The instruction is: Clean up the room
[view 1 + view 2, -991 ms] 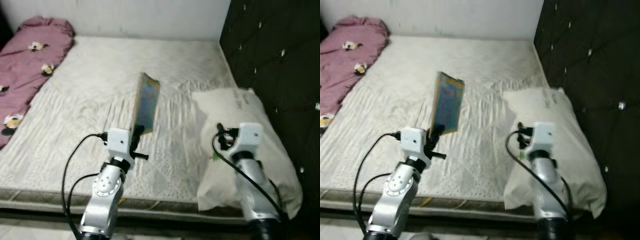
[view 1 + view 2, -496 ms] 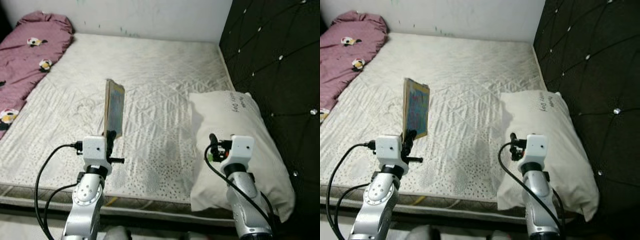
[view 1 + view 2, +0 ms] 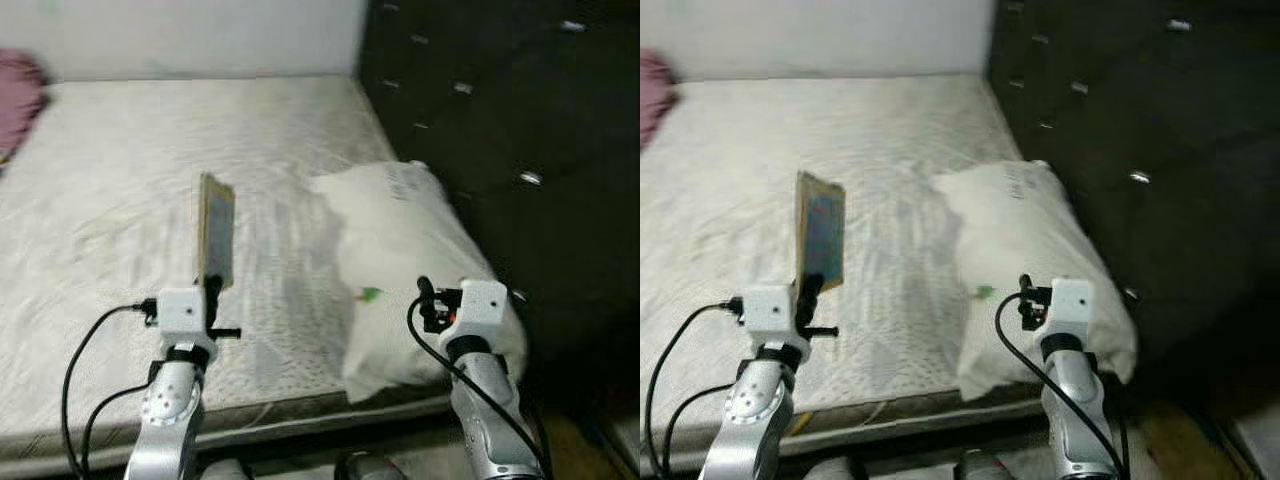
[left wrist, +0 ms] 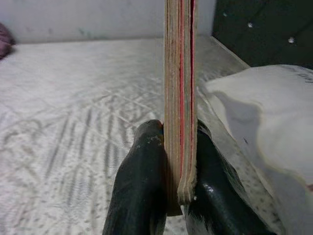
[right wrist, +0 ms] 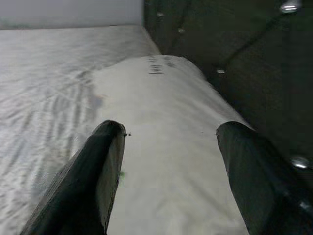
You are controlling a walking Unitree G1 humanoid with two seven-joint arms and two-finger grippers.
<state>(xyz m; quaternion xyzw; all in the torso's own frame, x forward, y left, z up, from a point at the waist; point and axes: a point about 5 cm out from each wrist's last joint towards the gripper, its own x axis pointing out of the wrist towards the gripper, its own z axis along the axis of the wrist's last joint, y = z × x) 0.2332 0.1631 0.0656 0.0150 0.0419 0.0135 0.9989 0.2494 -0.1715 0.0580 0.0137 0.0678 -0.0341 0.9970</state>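
The left gripper [image 4: 168,196] clamps the bottom edge of a book [image 3: 216,230], held upright with its long axis vertical, above the mattress [image 3: 90,180]. The right gripper [image 5: 168,161], fingers spread and empty, hangs over the pillow [image 3: 400,230], which lies to the book's right, against the dark headboard [image 3: 500,120].
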